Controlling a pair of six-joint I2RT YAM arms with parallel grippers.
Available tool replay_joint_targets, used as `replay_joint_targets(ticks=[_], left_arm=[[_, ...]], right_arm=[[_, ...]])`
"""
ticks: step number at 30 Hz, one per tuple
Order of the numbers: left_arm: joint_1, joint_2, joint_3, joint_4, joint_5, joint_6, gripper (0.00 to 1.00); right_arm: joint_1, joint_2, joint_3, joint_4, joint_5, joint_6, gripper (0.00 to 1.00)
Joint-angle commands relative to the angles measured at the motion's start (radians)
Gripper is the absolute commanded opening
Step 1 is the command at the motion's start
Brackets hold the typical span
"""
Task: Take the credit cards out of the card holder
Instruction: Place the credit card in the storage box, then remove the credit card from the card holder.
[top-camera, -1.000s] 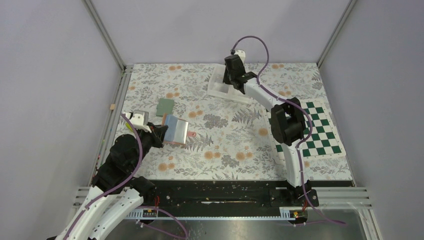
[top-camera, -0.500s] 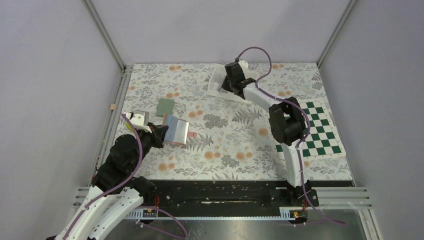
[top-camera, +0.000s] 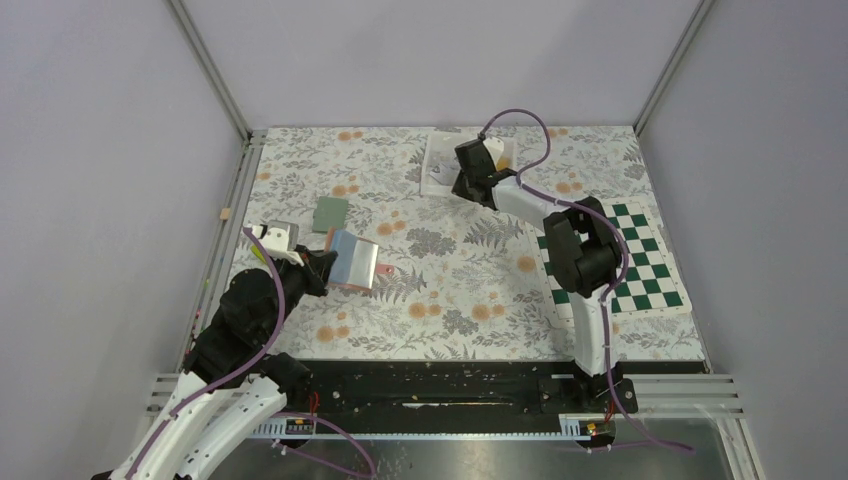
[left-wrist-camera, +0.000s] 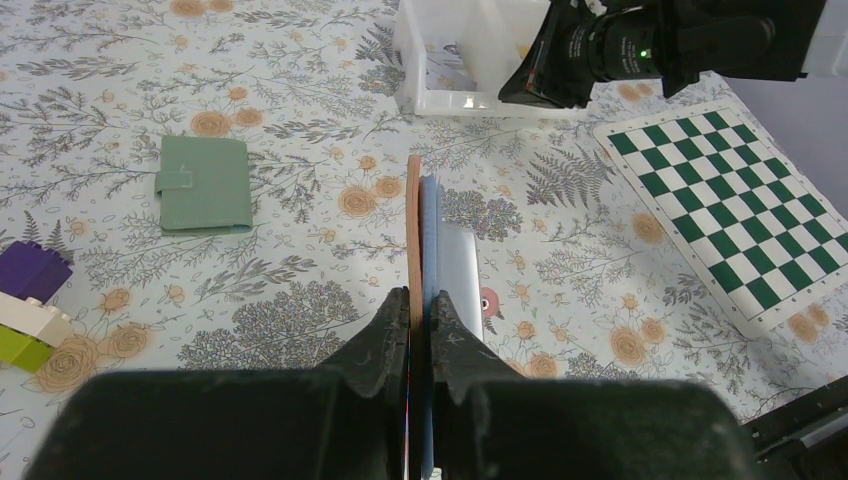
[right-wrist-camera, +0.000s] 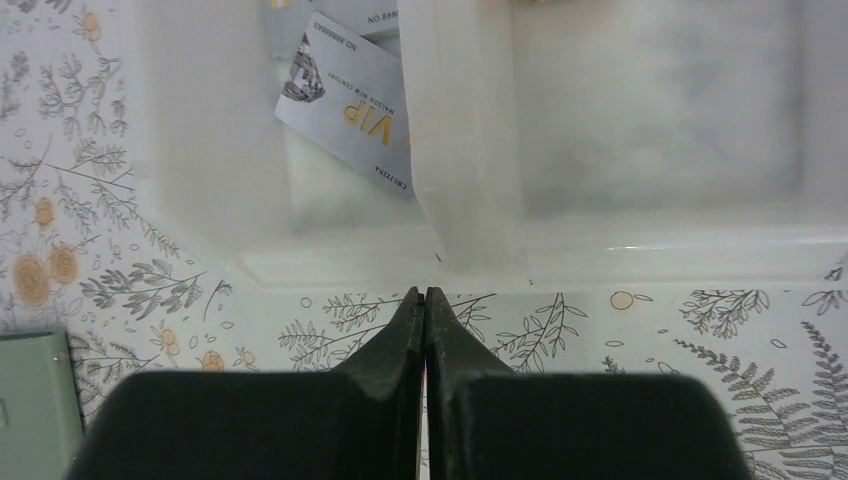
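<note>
My left gripper (top-camera: 322, 268) (left-wrist-camera: 420, 296) is shut on the card holder (top-camera: 352, 262) (left-wrist-camera: 425, 225) and holds it edge-on above the left of the table. Its tan cover faces left; the light-blue panels and a clear pocket face right. My right gripper (top-camera: 463, 188) (right-wrist-camera: 424, 293) is shut with nothing in it, its tips just short of the near wall of the white tray (top-camera: 436, 185) (right-wrist-camera: 640, 245). A silvery credit card (right-wrist-camera: 345, 105) marked VIP lies in the tray's left compartment, with another pale card (right-wrist-camera: 375, 15) partly in view above it.
A grey-green flat rectangle with a small tab (top-camera: 330, 213) (left-wrist-camera: 204, 185) lies on the floral cloth left of the tray. A green-and-white chessboard mat (top-camera: 640, 262) (left-wrist-camera: 745, 200) lies at the right. Purple (left-wrist-camera: 30, 272) and lime-and-white (left-wrist-camera: 22, 335) blocks sit at the left.
The right wrist has come down and drawn back from over the tray towards its near wall. The left arm and the card holder have not moved.
</note>
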Motion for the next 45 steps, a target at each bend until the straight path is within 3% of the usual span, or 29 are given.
replay_joint_targets(ticks=[1,6,8,14,18,23,28,31,33,36,37,45], left_arm=[[-0.007,-0.005,0.014,0.052,-0.024,0.010,0.00],[-0.009,-0.010,0.015,0.051,-0.028,0.010,0.00],[-0.012,-0.011,0.016,0.049,-0.034,0.010,0.00],[-0.012,-0.013,0.017,0.041,-0.055,0.010,0.00],[-0.013,-0.011,0.016,0.037,-0.066,0.012,0.00],[-0.012,-0.001,0.015,0.042,-0.078,0.012,0.00],[-0.012,0.013,0.015,0.045,-0.081,0.011,0.00],[-0.012,0.013,0.014,0.045,-0.087,0.010,0.00],[-0.012,0.010,0.012,0.043,-0.094,0.011,0.00],[-0.012,0.009,0.009,0.045,-0.105,0.011,0.00],[-0.012,0.011,0.009,0.044,-0.108,0.012,0.00],[-0.012,0.038,0.012,0.040,-0.130,0.011,0.00]], right_arm=[[-0.011,-0.107,-0.004,0.014,0.047,-0.050,0.00],[-0.020,-0.137,0.003,0.074,-0.089,-0.177,0.03],[-0.019,-0.139,0.034,0.094,-0.210,-0.268,0.16],[-0.023,0.007,0.283,-0.086,-0.321,-0.625,0.51],[-0.023,0.038,0.296,-0.072,-0.289,-0.924,0.73],[-0.023,0.072,0.347,-0.119,-0.313,-1.197,0.82],[-0.023,0.117,0.413,-0.168,-0.376,-1.230,0.76],[-0.023,0.150,0.433,-0.170,-0.381,-1.264,0.68],[-0.025,0.173,0.436,-0.160,-0.402,-1.318,0.58],[-0.027,0.200,0.449,-0.135,-0.409,-1.368,0.28],[-0.030,0.212,0.465,-0.140,-0.412,-1.379,0.23],[-0.051,0.247,0.501,-0.178,-0.480,-1.520,0.04]])
